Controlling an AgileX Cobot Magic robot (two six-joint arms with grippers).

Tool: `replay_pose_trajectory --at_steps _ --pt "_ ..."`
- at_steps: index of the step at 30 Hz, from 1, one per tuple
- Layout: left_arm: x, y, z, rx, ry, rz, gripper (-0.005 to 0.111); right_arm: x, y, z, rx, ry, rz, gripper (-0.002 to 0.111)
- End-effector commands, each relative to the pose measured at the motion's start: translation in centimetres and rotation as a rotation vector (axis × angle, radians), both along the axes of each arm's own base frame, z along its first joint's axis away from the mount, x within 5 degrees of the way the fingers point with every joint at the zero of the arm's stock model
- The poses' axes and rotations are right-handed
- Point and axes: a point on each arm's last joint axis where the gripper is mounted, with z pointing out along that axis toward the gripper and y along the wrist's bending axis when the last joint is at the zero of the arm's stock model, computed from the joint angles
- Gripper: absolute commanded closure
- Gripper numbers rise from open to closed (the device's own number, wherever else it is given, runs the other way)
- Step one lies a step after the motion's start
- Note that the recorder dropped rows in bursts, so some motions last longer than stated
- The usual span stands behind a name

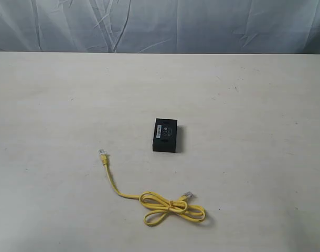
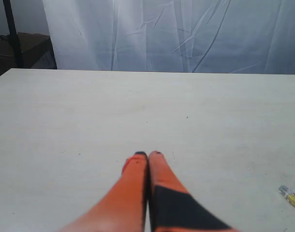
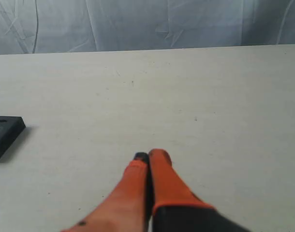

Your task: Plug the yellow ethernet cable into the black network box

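Note:
The black network box [image 1: 166,135] lies flat near the table's middle, a white label on its top face. The yellow ethernet cable [image 1: 149,201] lies in front of it, part of it in a loose loop, one clear plug [image 1: 103,154] at the front left and another [image 1: 188,195] by the loop. Neither gripper appears in the exterior view. My left gripper [image 2: 148,154] is shut with nothing in it, over bare table; a cable plug [image 2: 288,195] shows at the edge of that view. My right gripper [image 3: 149,155] is shut and empty, with the box [image 3: 5,133] off to one side.
The pale tabletop [image 1: 254,105] ends at a far edge against a wrinkled grey-white curtain [image 1: 160,23]. A dark stand and a brown box [image 2: 22,48] sit beyond the table's corner in the left wrist view.

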Motion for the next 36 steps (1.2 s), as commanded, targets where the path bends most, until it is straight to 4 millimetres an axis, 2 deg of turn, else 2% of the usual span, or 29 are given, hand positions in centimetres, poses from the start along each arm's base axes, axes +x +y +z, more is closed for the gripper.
replay_pose_trajectory --at_steps 1,8,20,29,34,36 --pt "0.0 0.0 0.0 0.0 -0.013 0.001 0.107 0.0 0.0 0.1 0.001 -0.017 -0.003 0.108" --pt "0.0 0.0 0.0 0.0 -0.013 0.001 0.107 0.1 0.0 0.4 0.004 -0.053 -0.005 0.108" --pt "0.0 0.0 0.0 0.0 -0.013 0.001 0.107 0.3 -0.1 3.3 0.024 -0.368 -0.015 0.108" --pt "0.0 0.0 0.0 0.01 -0.014 0.0 0.107 0.2 -0.1 3.9 0.038 -0.44 -0.019 0.108" --pt "0.0 0.0 0.0 0.01 -0.014 0.0 0.107 0.3 -0.1 3.7 0.036 -0.412 -0.018 0.108" --pt "0.0 0.0 0.0 0.01 -0.014 0.0 0.107 0.2 -0.1 4.3 0.033 -0.385 -0.016 0.108"
